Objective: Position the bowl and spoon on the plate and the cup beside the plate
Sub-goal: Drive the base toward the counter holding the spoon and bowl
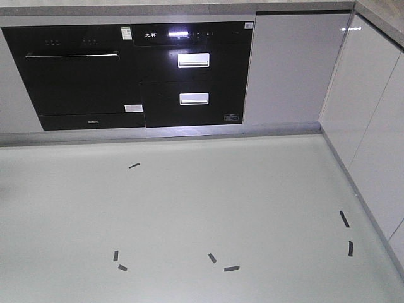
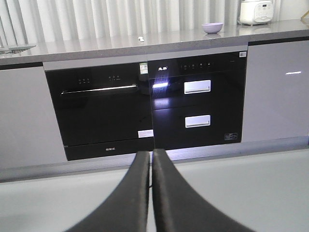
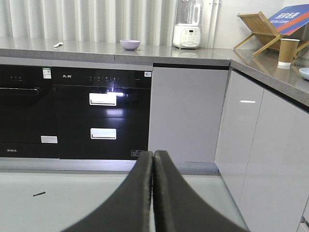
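I'm in a kitchen: a black built-in oven [image 2: 99, 111] and white cupboards [image 3: 186, 113] sit under the grey worktop [image 3: 169, 52], and a blender [image 3: 187, 24] stands on it.

The left gripper [image 2: 150, 153] is held level and points away from the robot, its two black fingers [image 2: 137, 193] pressed together along their length, tips meeting. The right gripper [image 3: 153, 153] has the same pose, its curved fingers [image 3: 171, 193] closed against each other and narrowing toward the far tips.
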Controlling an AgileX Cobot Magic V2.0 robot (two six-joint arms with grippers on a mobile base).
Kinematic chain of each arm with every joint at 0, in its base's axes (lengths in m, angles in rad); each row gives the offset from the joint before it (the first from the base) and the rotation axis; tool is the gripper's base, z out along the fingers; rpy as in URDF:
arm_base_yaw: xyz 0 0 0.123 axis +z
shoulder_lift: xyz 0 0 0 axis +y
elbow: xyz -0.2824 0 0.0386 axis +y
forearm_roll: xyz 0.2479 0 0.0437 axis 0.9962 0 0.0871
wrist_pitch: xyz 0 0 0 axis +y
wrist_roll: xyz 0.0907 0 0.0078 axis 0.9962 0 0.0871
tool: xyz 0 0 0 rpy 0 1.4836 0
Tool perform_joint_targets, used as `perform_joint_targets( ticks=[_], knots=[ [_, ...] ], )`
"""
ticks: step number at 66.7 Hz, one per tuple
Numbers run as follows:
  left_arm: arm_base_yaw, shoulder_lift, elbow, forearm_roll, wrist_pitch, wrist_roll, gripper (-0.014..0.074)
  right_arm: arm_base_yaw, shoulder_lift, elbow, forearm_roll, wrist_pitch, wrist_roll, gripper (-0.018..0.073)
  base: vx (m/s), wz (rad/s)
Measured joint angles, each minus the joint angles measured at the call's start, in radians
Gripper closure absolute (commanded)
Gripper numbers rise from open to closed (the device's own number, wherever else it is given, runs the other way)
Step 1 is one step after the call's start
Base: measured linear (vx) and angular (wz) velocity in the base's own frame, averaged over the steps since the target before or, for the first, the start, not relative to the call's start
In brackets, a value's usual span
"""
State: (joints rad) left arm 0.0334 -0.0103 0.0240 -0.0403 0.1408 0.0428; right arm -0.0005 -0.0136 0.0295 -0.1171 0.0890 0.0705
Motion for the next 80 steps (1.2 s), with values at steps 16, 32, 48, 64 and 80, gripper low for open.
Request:
perform_joint_targets(
  ticks=[16,32,48,64,80],
  knots=[
    [0.0,0.0,0.0,0.0,0.0,0.0,0.0603,0.0,0.0,0.0,0.0,0.0,0.0,0.0566,0.1,0.01],
    [0.0,0.0,0.0,0.0,0.0,0.0,0.0603,0.0,0.0,0.0,0.0,0.0,0.0,0.0566,0.15,-0.02],
    [0.0,0.0,0.0,0.0,0.0,0.0,0.0603,0.0,0.0,0.0,0.0,0.0,0.0,0.0566,0.16,0.02],
    [0.0,0.0,0.0,0.0,0.0,0.0,0.0603,0.0,0.0,0.0,0.0,0.0,0.0,0.0566,0.12,0.06],
    [0.0,0.0,0.0,0.0,0.0,0.0,0.0603,0.0,0.0,0.0,0.0,0.0,0.0,0.0566,0.11,0.09]
  ],
)
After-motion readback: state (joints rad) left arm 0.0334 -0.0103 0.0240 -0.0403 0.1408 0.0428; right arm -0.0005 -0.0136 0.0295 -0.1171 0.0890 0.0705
